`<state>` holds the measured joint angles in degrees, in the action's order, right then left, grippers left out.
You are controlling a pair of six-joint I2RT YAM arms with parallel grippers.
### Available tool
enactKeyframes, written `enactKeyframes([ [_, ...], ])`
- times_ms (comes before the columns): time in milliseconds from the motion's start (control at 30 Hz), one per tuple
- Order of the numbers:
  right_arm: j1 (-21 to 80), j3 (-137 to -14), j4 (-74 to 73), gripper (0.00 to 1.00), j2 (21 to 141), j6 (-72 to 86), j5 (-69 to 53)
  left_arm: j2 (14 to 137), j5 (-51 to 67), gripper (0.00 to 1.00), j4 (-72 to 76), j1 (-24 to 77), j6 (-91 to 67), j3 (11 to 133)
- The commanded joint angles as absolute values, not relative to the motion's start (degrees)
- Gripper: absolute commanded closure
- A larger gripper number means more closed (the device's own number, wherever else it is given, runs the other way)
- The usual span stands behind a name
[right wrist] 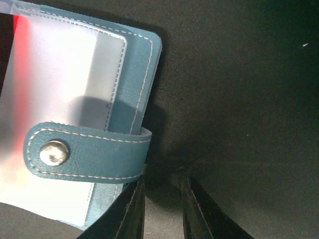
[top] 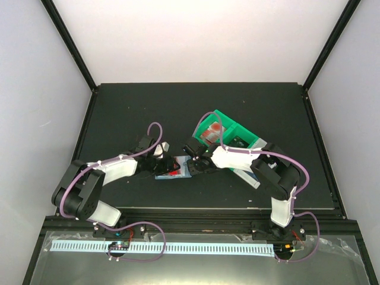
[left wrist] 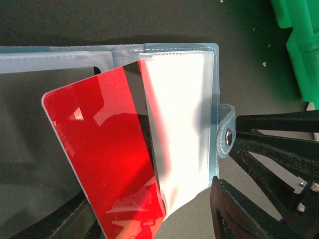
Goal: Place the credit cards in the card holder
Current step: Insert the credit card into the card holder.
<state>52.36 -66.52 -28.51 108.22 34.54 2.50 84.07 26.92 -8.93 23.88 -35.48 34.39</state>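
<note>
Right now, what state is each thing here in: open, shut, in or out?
card holder: lying open.
clasp tab: unsnapped.
red card: tilted, partly inside a clear pocket.
left pincer: open, fingers either side of the card, not gripping.
right pincer: narrowly open at the holder's edge.
green bin: things inside.
</note>
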Motion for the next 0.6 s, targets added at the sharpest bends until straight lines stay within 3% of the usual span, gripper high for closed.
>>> enactKeyframes([
  [0,52.71,-65.61,-29.51,0.76,111.35,34.15,0.95,82.90,22.86,0.42,-16.29,24.05,-34.12,34.94],
  [567,52.73,-66.09,-28.92,0.76,110.83,33.95,0.70,79.70,17.12,0.22,-32.48,24.07,-31.54,41.68],
])
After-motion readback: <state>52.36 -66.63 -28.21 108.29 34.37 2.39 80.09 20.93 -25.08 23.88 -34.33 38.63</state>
